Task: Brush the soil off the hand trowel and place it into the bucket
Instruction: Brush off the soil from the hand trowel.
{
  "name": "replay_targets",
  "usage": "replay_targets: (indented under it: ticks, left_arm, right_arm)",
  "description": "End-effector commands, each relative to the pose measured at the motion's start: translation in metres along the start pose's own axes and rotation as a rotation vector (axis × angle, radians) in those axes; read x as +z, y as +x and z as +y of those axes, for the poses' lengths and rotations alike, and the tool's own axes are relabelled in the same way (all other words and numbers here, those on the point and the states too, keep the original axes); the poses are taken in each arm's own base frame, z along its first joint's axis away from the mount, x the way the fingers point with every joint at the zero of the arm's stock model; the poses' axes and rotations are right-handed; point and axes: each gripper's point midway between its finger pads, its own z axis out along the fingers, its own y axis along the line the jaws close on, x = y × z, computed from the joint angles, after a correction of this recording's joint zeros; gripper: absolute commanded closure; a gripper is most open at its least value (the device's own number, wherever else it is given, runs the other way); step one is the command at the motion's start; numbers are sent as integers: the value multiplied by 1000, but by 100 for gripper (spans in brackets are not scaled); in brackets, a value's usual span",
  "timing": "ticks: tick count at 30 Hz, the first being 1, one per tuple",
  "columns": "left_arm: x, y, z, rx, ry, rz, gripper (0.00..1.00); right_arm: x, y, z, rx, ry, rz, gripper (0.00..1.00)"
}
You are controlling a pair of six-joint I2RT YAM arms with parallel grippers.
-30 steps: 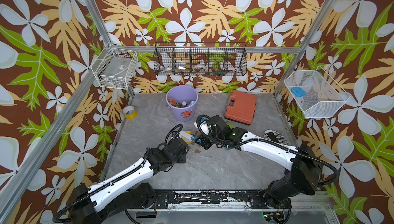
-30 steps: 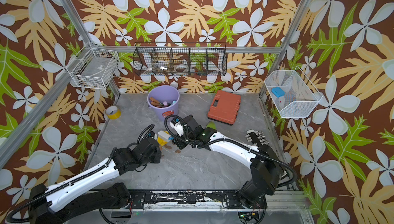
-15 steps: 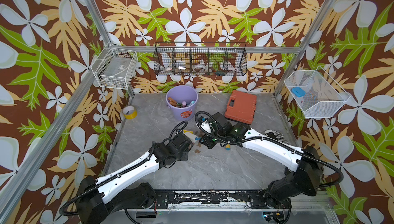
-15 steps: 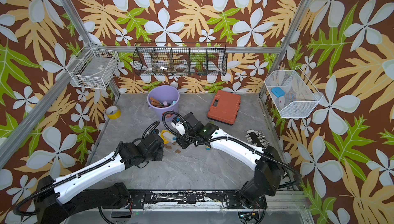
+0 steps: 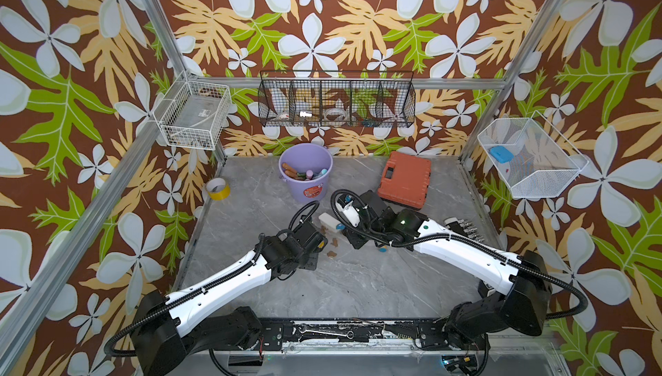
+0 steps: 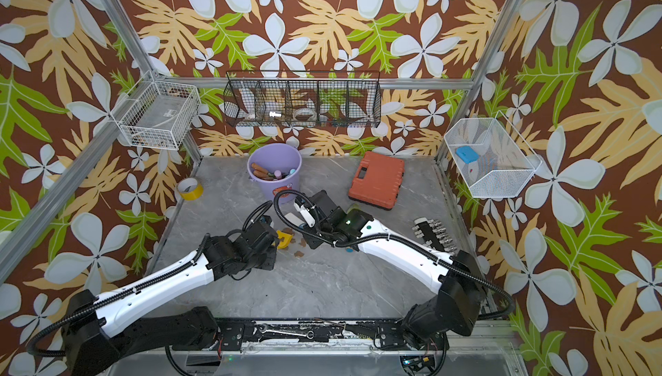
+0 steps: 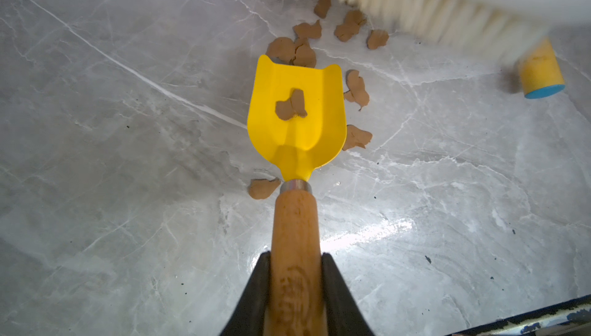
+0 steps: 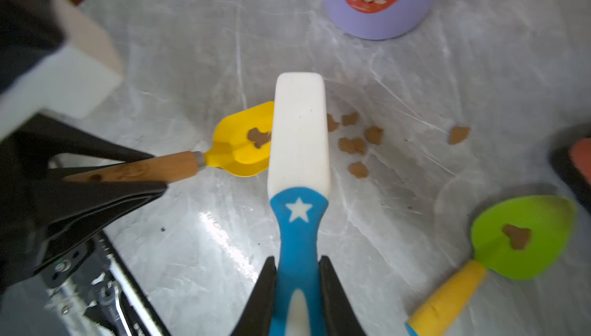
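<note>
My left gripper is clenching the handle of the hand trowel. The trowel has a yellow scoop-shaped blade on a turned brown wooden grip, with a silver collar between them. Its long axis is running straight out from between the fingers. In both top views the blade is pointing away from that gripper toward the right arm, hollow face up. I am holding it low over the grey marbled tabletop, near the middle and in front of the round lilac plastic bucket, apart from it.

One flat brown clump of soil is sitting in the middle of the blade. More clumps are lying scattered on the table past the tip and along one edge.

My right gripper is clamping the blue star-marked handle of a white-backed brush with cream bristles. The brush is crossing the trowel's axis near the tip. In the left wrist view the bristles are blurring and standing just beyond the blade, not touching it.

The bucket is standing upright with several tool handles inside. A green trowel with a yellow handle is lying beside the right gripper, carrying its own clump.
</note>
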Motion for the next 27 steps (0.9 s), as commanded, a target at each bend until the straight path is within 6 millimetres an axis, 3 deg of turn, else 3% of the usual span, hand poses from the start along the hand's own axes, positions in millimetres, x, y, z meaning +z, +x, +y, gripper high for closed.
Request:
replay_targets:
  ticks: [1,8,10,12,15,20,27]
  left_arm:
    - [-3,-6,4,-7,-17,-32,100]
    - [-10,-12,-4,-14,52,-89,100]
    - [-16,-17,-7,-23,84,-121,100]
    - [-17,-17,-6,-22,91,-133,100]
    - [-16,-15,-3,-21,82,-138,100]
    - [-20,-25,1,-51,87,-235,100]
    - [-38,-45,10,-102,52,-522,100]
  right_arm:
    - [7,1,30,2,-176,-5,100]
    - [30,13,36,30,-230,33,100]
    - [45,23,14,63,-140,86,100]
    - [52,29,-24,120,-7,106,100]
    - [37,18,-62,145,152,30,100]
    - [2,-14,-36,97,15,-121,100]
    - [-37,-21,-19,16,-54,-217,100]
